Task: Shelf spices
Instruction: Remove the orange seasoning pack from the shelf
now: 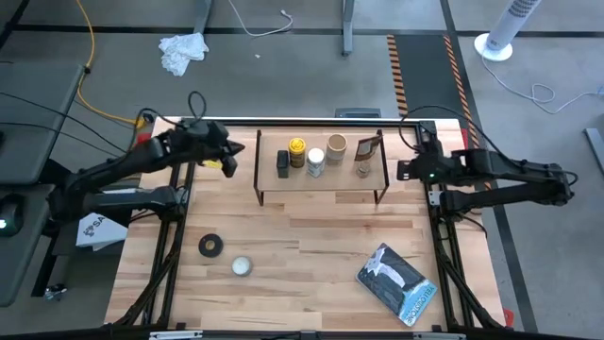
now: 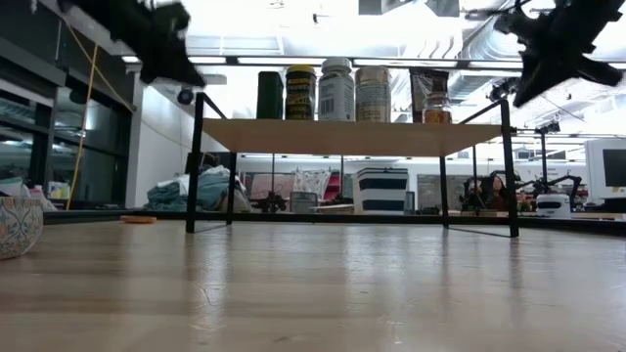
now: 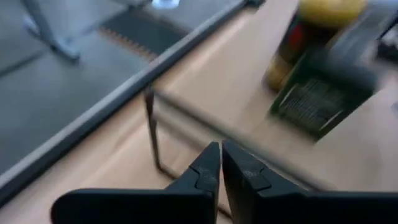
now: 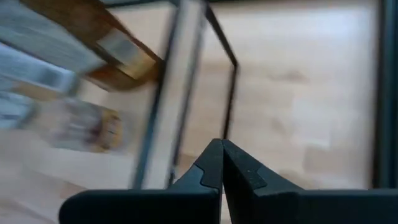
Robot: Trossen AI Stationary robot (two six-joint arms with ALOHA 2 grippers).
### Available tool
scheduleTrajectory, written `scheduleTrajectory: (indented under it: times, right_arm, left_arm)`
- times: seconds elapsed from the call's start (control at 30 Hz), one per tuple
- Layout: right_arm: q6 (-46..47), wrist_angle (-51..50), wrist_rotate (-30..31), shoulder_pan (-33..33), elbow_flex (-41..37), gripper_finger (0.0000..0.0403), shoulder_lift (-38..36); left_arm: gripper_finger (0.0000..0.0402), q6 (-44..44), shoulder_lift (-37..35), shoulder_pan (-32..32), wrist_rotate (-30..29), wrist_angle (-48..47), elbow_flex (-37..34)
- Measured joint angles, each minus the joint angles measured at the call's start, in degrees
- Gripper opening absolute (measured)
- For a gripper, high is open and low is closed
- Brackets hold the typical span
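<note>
1. On top of the shelf [image 1: 321, 185], a low wood-topped rack at the far middle of the table [image 1: 311, 236], 6 spices are standing in a row: a dark bottle [image 1: 282, 163], a yellow-lidded jar [image 1: 297, 151], a white-capped bottle [image 1: 315, 161], a tan-lidded jar [image 1: 337, 148], a tiny brown-topped jar [image 1: 362, 167] and a brown packet [image 1: 369, 148].
2. Beside the rack's left end, the left gripper [image 1: 229, 161] is hovering, its fingers pressed nearly together and pinching nothing.
3. Beside the rack's right end, the right gripper [image 1: 407, 170] is hovering with its fingers pressed together, also empty.
4. Judging by this, the work at the rack isn't finished, so the step in hand is likely bringing both arms in to its ends.
5. Doing that well means easing each gripper in gently, so nothing is nudging the rack or tipping the closely spaced jars.
</note>
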Motion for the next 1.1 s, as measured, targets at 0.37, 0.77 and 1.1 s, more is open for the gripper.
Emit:
scheduleTrajectory:
  times: [0.37,0.77,1.1]
  right_arm:
    - [-42.05,37.62,-2.11,-0.10,0.00,0.0000,-4.80]
    - [-60.67,20.42,-9.94,-8.87,21.59,0.0184,12.13]
    - [-79.07,-3.83,-18.18,-15.95,43.62,0.0294,33.53]
  left_arm:
    - [0.0160,8.32,4.63,-7.74,0.13,0.43,18.28]
    - [0.0317,9.21,17.48,-8.24,0.21,-3.18,35.05]
    - [0.0331,8.79,22.39,-8.23,-2.13,-18.19,43.23]
